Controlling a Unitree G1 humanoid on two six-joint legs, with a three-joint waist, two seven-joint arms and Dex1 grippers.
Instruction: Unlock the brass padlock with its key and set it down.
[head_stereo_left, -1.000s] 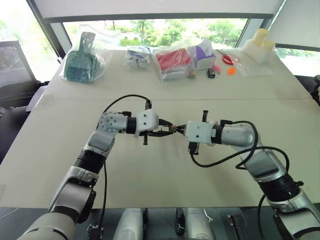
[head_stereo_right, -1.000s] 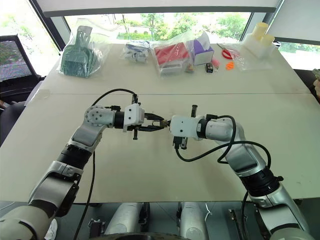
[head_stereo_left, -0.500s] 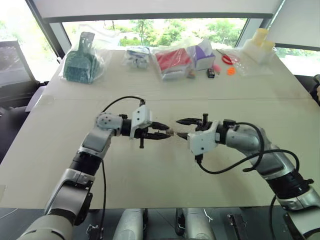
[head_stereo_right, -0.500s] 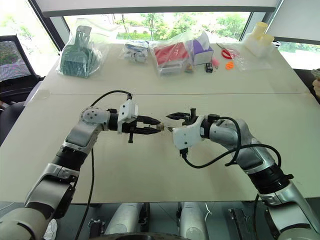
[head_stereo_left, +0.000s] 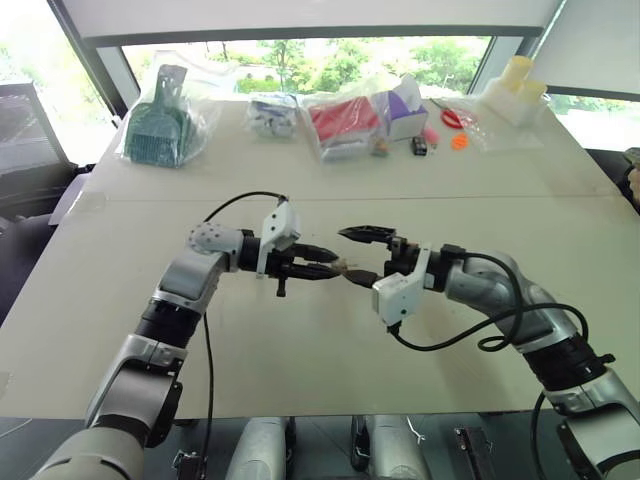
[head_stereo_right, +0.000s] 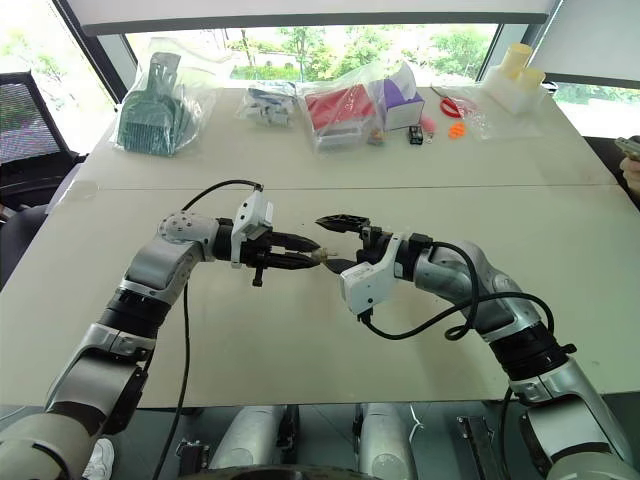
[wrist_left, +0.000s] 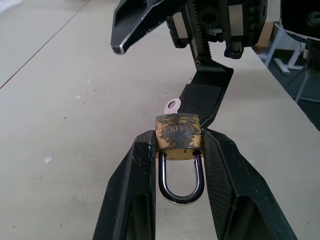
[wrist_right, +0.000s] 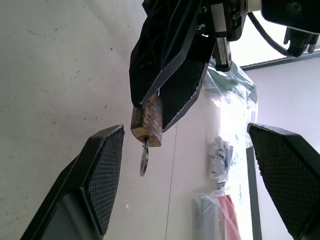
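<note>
Facing tip to tip: left gripper (wrist_left: 177, 150) (clamping brass padlock (wrist_left: 178, 138)), right gripper (head_stereo_left: 362, 254) agape.

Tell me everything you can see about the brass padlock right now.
The brass padlock is a small, worn golden body with dark blotches and stamped lettering, and a silvery shackle that looks seated in the body. The left gripper clamps the body between its two black fingers, above the table. A small silver key sticks out of the end opposite the shackle. The right gripper faces it with jaws wide apart, touching neither lock nor key.
</note>
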